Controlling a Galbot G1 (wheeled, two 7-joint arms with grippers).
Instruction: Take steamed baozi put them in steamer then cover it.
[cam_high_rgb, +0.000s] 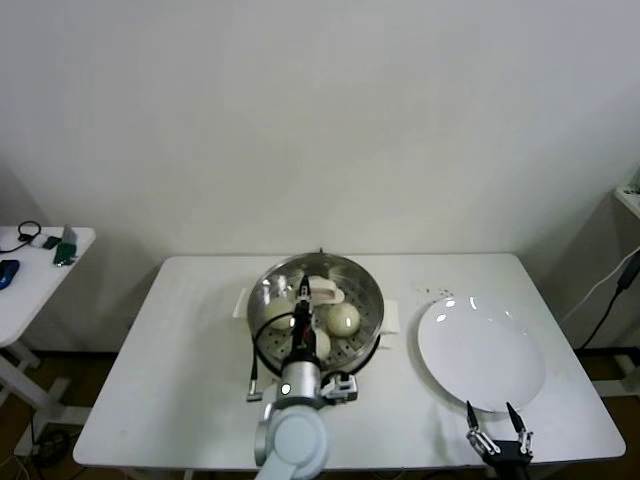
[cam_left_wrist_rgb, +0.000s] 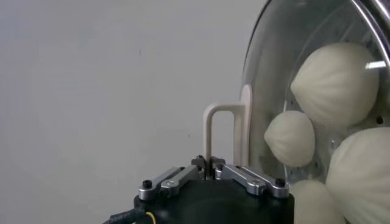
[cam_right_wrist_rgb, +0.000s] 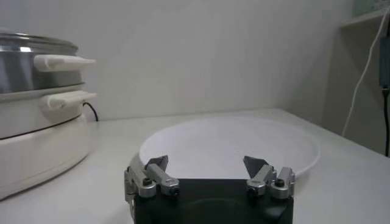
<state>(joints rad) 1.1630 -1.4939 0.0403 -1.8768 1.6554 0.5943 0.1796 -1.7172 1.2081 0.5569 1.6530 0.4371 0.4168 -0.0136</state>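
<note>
The steamer (cam_high_rgb: 372, 300) stands on its cream-white cooker base (cam_right_wrist_rgb: 36, 146) at the table's middle. The clear glass cover (cam_high_rgb: 335, 270) lies over it. Several cream-white baozi (cam_high_rgb: 344, 318) show through the glass, also in the left wrist view (cam_left_wrist_rgb: 338, 82). My left gripper (cam_high_rgb: 301, 300) is above the steamer, shut on the cover's cream-white handle (cam_left_wrist_rgb: 219, 128), which stands between its fingertips (cam_left_wrist_rgb: 209, 167). My right gripper (cam_high_rgb: 497, 425) is open and empty near the table's front edge, just in front of the white plate (cam_high_rgb: 480, 350).
The flat white plate (cam_right_wrist_rgb: 231, 143) lies bare to the right of the steamer (cam_right_wrist_rgb: 24, 70). A black cord runs from the cooker's back right. A side table with small items (cam_high_rgb: 40, 245) stands at the far left.
</note>
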